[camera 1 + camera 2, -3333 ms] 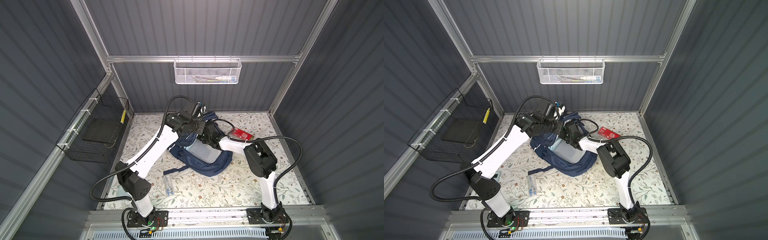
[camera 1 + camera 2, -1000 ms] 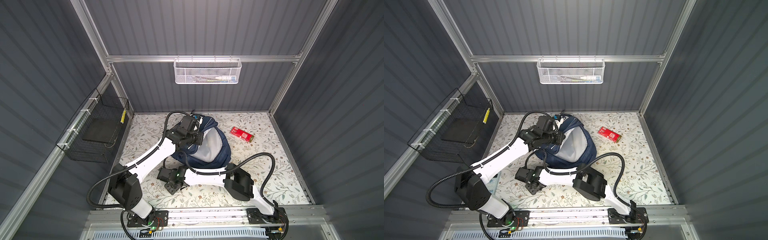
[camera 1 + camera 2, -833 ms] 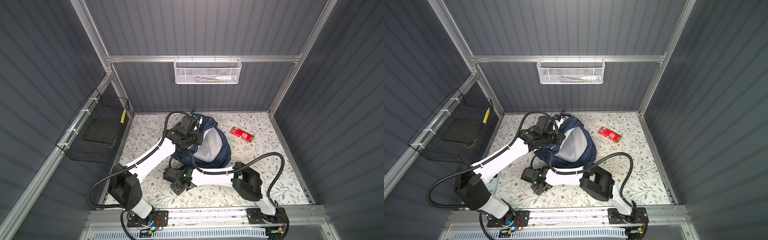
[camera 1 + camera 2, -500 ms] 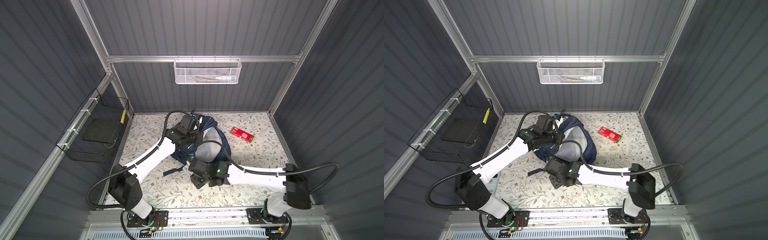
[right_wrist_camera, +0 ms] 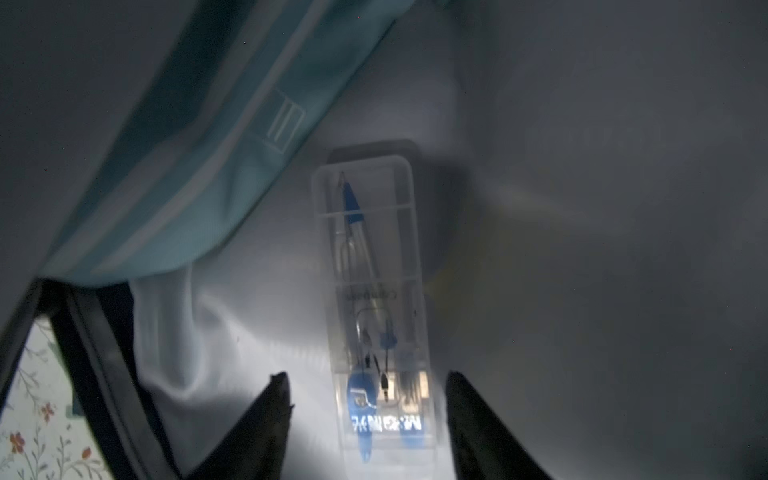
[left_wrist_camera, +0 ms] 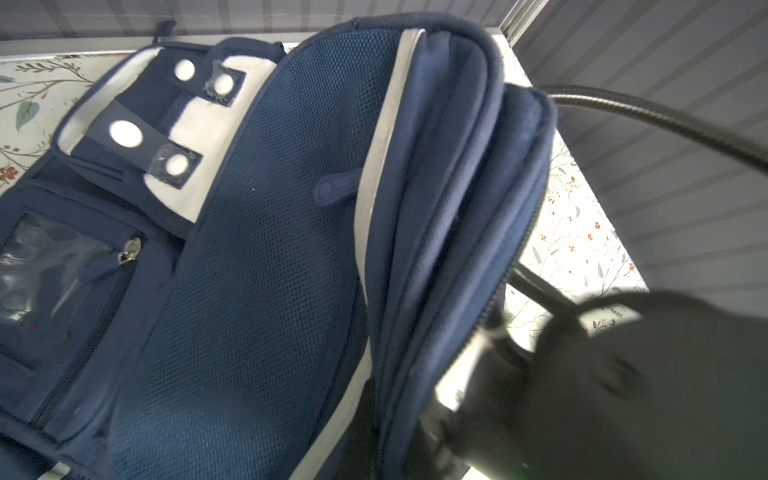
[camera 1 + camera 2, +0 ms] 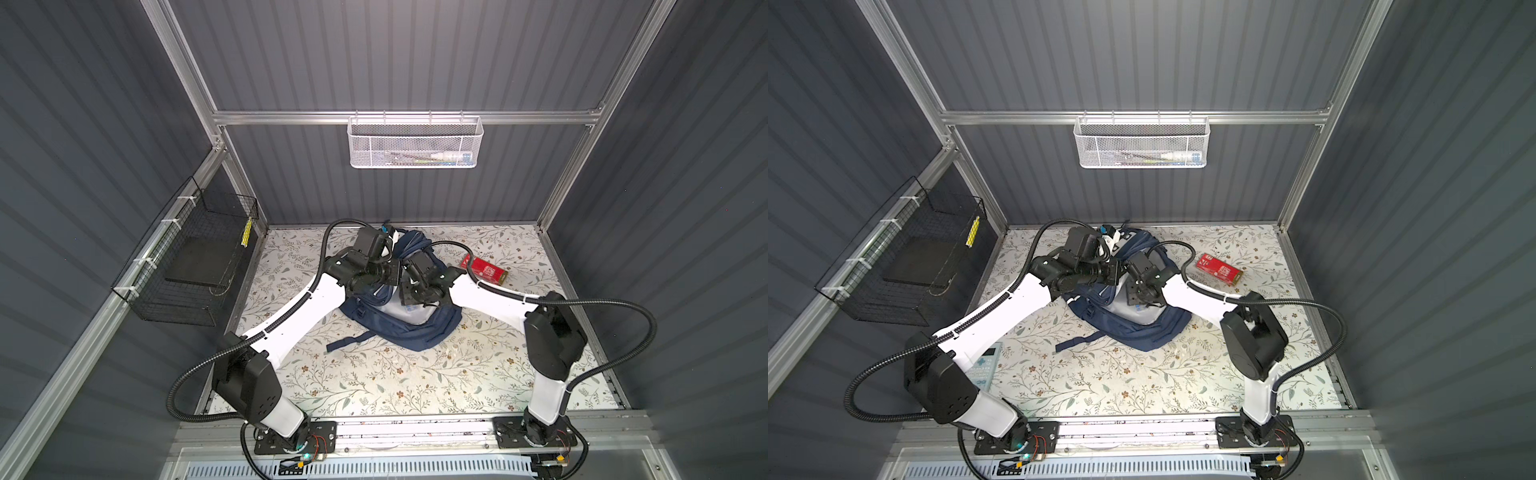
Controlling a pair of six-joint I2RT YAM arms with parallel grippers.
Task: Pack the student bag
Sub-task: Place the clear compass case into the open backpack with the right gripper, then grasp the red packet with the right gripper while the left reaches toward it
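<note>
The student bag (image 7: 401,328) (image 7: 1133,330), a navy-blue backpack, lies in the middle of the floral table in both top views. My left gripper (image 7: 392,275) is shut on its upper edge and holds the mouth up. In the left wrist view navy mesh and a white stripe (image 6: 374,166) fill the picture and hide the jaws. My right gripper (image 5: 368,386) is inside the bag, open. A clear plastic compass case (image 5: 374,299) lies on the grey lining between its fingertips (image 5: 270,411), touching neither. A light-blue striped pouch (image 5: 187,166) lies beside the case.
A red box (image 7: 484,269) lies on the table right of the bag. A pale-blue calculator (image 7: 982,365) shows under my left arm. A white mesh basket (image 7: 414,143) hangs on the back wall and a black wire basket (image 7: 195,266) on the left wall.
My right arm swung from the front left of the table into the bag's mouth and its jaws opened, leaving the clear case inside. My left gripper kept its hold.
</note>
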